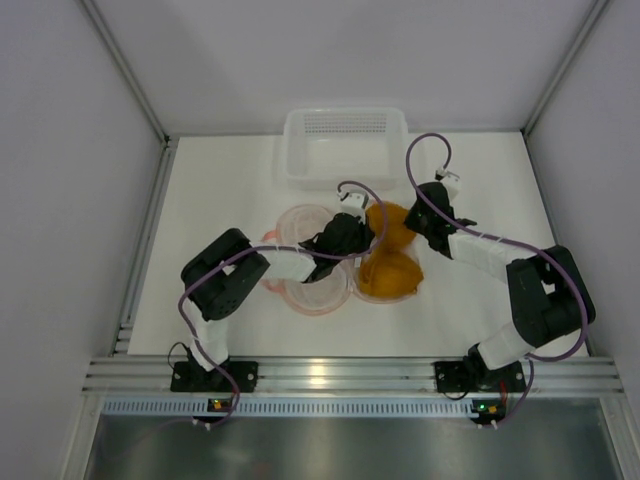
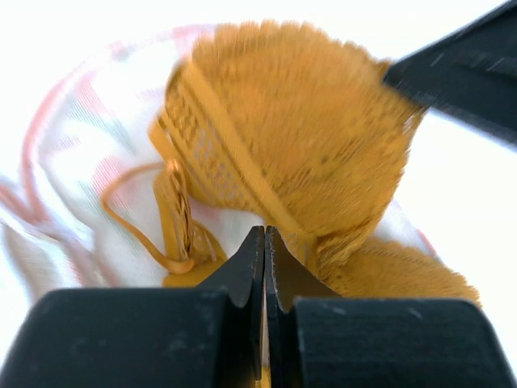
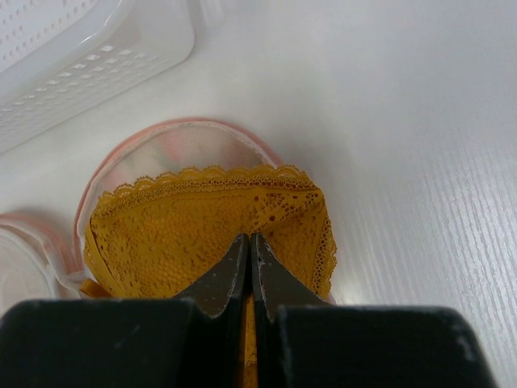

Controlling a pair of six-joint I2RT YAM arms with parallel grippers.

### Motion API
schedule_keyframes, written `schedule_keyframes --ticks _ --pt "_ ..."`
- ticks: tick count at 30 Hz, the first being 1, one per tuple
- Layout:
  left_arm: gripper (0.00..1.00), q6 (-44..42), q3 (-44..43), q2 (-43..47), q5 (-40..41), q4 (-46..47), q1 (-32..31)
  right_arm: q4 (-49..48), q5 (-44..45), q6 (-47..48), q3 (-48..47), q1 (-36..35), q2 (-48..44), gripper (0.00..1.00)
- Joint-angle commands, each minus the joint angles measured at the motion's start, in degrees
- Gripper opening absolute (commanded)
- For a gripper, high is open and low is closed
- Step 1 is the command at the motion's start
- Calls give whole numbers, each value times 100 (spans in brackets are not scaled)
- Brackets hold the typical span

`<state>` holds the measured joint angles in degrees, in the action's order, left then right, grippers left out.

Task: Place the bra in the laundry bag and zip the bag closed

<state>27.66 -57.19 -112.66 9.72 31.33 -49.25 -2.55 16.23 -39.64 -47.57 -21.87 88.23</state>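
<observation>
White desk (image 1: pixel 220 300). Mustard-orange lace padded bra (image 1: pixel 392 272) lies on open half of pale pink mesh clamshell laundry bag (image 1: pixel 305 225). Both pinched together on bra: left gripper (image 2: pixel 264 242), right gripper (image 3: pixel 248 246). We judge it light, soft, floppy; hold cup edges.

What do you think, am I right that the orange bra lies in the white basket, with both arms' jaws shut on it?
No: the top view shows the bra on the open laundry bag, not in the white basket. Both arms' jaws are shut on it.
</observation>
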Motion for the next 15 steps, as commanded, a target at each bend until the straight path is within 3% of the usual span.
schedule_keyframes --ticks 1,5,9,11,12,15 --pt "0 -270 102 744 320 532 12 -185 56 44 -209 51 2 0" --pt "0 -348 269 1018 128 532 30 -167 47 35 -244 51 -7 0" --pt "0 -332 191 747 -408 523 30 -141 38 61 -305 60 19 0" --pt "8 -166 138 615 -549 532 30 -88 47 61 -314 60 19 0" --pt "21 -77 94 518 -558 532 30 -79 56 70 -305 51 2 0" --pt "44 134 33 342 -550 532 30 -88 56 70 -288 60 -33 0"
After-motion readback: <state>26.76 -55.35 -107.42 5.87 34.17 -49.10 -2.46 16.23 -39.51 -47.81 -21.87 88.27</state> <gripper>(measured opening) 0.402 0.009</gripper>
